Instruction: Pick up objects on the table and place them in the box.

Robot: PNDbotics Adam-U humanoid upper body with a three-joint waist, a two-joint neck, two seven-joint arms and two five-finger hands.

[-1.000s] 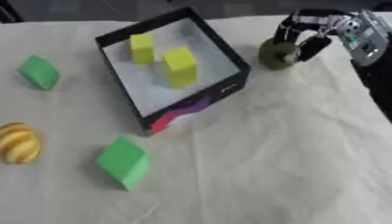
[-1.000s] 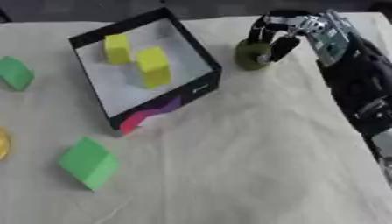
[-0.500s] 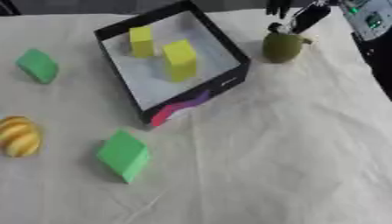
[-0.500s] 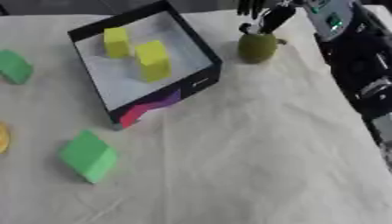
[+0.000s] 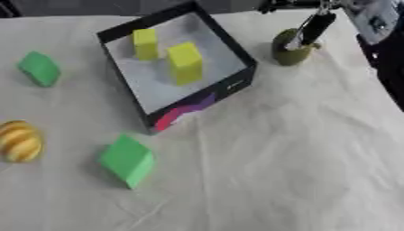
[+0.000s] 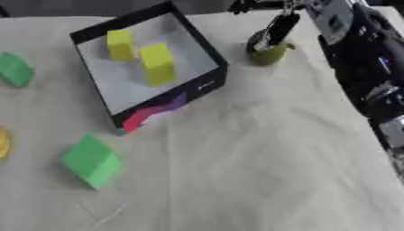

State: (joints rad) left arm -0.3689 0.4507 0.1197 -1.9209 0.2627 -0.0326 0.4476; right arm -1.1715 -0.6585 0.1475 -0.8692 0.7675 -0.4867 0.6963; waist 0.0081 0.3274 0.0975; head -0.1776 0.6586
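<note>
An olive-green rounded object (image 5: 290, 54) sits on the white cloth at the upper right, just right of the black box (image 5: 236, 85). My right hand (image 5: 316, 25) comes in from the top right edge, and one dark, straight finger reaches down onto the object's top. Much of the rest of the hand shows along the top edge. The white-floored box holds two yellow blocks (image 5: 145, 43) (image 5: 186, 62). One green block (image 5: 39, 67) lies at the far left, another (image 5: 128, 160) at the lower left. A yellow striped object (image 5: 19, 140) rests at the left edge. My left hand is out of view.
My right forearm (image 6: 363, 58), black with silver parts, runs down the right side beyond the cloth's edge. Bare white cloth (image 5: 292, 162) covers the middle and lower right of the table.
My right hand, which was curled round the olive object a second ago, has lifted up and away; only a finger still reaches down to it. The object stays on the cloth.
</note>
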